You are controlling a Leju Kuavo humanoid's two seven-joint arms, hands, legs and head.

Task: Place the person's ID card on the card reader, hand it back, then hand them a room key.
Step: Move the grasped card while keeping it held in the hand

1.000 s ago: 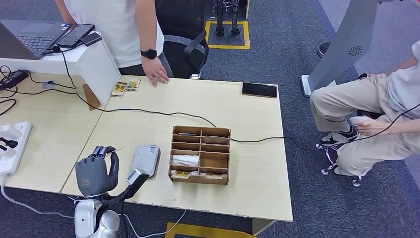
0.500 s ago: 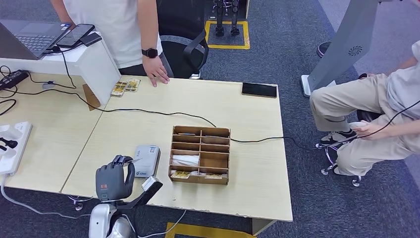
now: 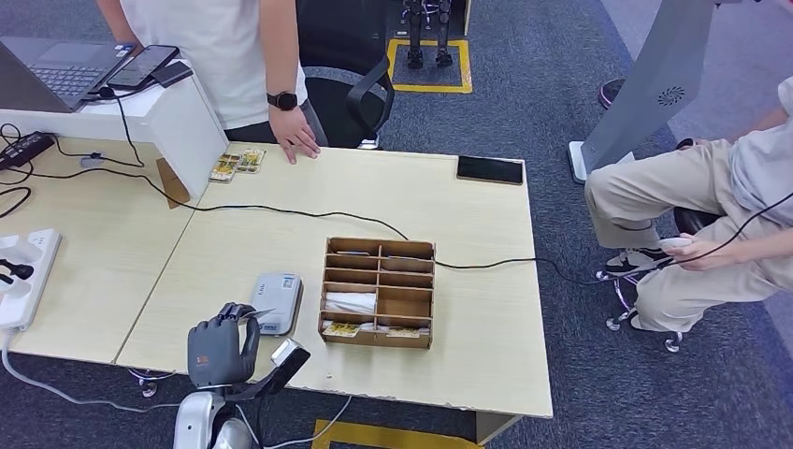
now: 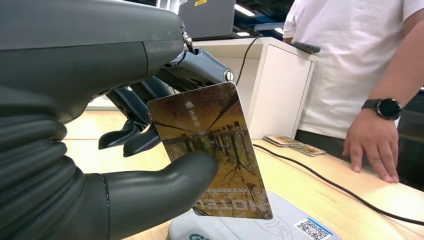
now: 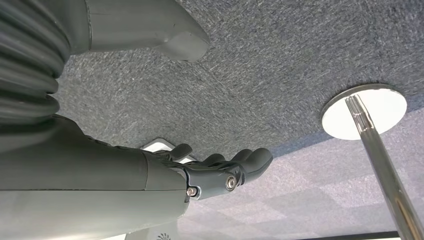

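The left robot hand (image 4: pixel 150 145) pinched the card (image 4: pixel 212 150) upright between thumb and fingers, just above the reader (image 3: pixel 277 302); so tilted, it risked slipping or landing on edge.

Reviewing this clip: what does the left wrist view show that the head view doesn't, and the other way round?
Left wrist view alone: the printed face of the card, a tree scene with lettering, pinched between thumb and fingers of the left hand, and a code sticker on the card reader right under the card.

Head view alone: the wooden compartment box, the black phone, the seated person.

Both: the standing person's hand on the table, the loose cards beside it, the black cable.
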